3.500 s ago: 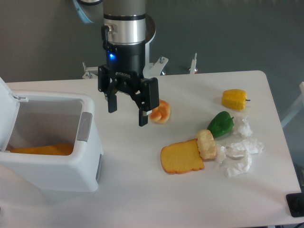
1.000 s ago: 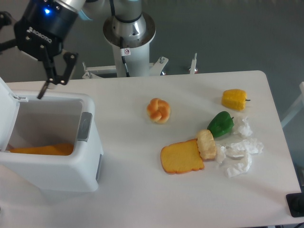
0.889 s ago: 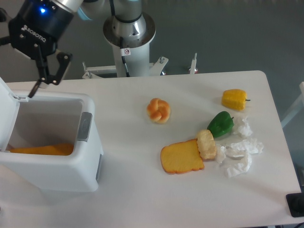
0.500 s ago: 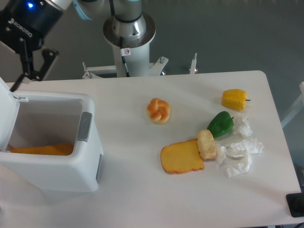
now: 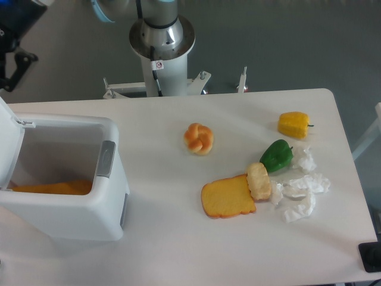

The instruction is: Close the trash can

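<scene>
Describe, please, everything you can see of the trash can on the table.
The trash can is a large white boxy bin of smooth plastic with rounded corners, standing upright at the table's left end. It is open: its flat white lid stands raised on the left side, partly cut off by the frame edge. A grey latch tab sits on the right rim. Inside, something flat and orange lies at the bottom. Nothing else touches the bin.
</scene>
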You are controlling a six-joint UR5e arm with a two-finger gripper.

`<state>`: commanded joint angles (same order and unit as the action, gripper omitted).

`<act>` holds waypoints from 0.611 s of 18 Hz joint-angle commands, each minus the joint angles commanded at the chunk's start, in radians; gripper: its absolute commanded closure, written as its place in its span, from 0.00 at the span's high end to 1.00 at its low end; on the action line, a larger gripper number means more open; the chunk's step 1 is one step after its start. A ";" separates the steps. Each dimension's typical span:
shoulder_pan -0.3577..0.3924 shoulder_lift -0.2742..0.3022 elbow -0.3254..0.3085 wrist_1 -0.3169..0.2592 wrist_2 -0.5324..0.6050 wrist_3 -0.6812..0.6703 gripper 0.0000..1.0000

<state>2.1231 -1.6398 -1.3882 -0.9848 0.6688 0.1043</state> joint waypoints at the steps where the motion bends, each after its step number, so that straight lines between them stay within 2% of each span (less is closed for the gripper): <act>1: -0.014 -0.002 0.000 0.000 0.000 0.000 1.00; 11: -0.046 -0.006 -0.008 0.000 -0.011 -0.018 1.00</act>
<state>2.0770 -1.6459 -1.3959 -0.9848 0.6581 0.0859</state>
